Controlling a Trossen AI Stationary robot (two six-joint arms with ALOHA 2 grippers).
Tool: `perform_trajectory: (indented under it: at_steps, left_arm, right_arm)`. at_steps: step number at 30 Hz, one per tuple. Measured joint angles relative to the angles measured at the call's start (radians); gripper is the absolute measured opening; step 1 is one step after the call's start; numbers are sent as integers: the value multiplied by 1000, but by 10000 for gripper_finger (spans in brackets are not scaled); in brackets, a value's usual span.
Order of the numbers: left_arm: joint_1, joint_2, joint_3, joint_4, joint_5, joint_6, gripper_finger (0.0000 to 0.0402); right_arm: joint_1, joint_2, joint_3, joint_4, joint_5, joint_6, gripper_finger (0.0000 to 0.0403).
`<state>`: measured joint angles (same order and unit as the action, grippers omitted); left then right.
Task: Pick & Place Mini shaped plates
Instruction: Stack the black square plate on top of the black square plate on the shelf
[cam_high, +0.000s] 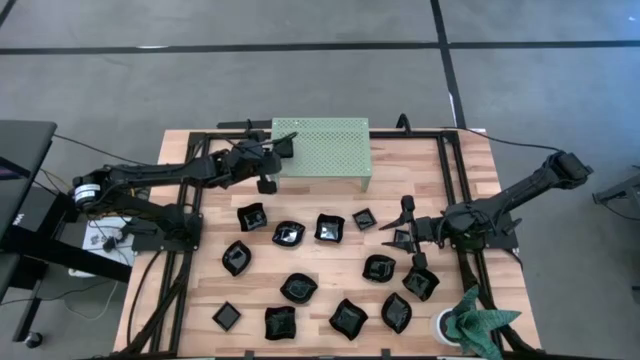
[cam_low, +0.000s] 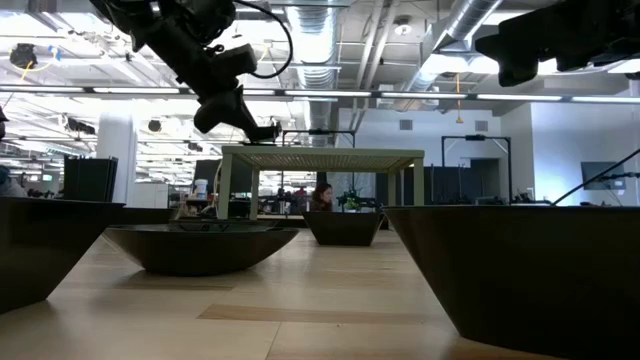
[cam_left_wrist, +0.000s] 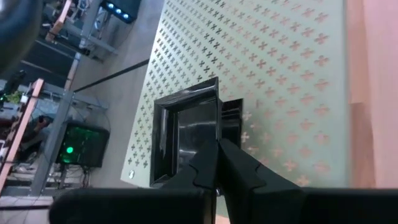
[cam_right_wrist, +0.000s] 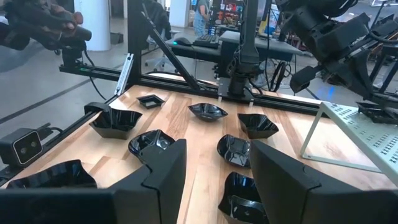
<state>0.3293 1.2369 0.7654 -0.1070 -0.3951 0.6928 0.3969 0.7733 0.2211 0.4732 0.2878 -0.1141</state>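
Note:
Several glossy black mini shaped plates (cam_high: 298, 288) lie scattered on the wooden table. The pale green perforated stand (cam_high: 322, 148) stands at the far edge. At its left end my left gripper (cam_high: 278, 146) is shut on a square black plate (cam_left_wrist: 186, 127), which it holds just over the stand's top. My right gripper (cam_high: 405, 224) hovers level above the plates on the right. It is open, with nothing between its fingers (cam_right_wrist: 163, 174). A small plate (cam_right_wrist: 235, 149) lies on the table beyond them. My left gripper pinches the square plate's rim (cam_left_wrist: 216, 127) between its two fingers, on the side facing the arm. The fingers slant down from the table's left side. The plate is tilted just over the stand's top (cam_left_wrist: 273, 93), near its left edge.
Black frame rails (cam_high: 450, 180) run along both sides of the table. A white cup with a green cloth (cam_high: 478, 322) stands at the near right corner. Free wood shows between the stand and the rows of plates.

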Motion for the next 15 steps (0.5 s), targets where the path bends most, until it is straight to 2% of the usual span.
perform_trajectory:
  at_steps: [15]
  left_arm:
    - [12,0,0,4,0,-3,67]
  right_arm:
    - [0,0,0,0,0,0,171]
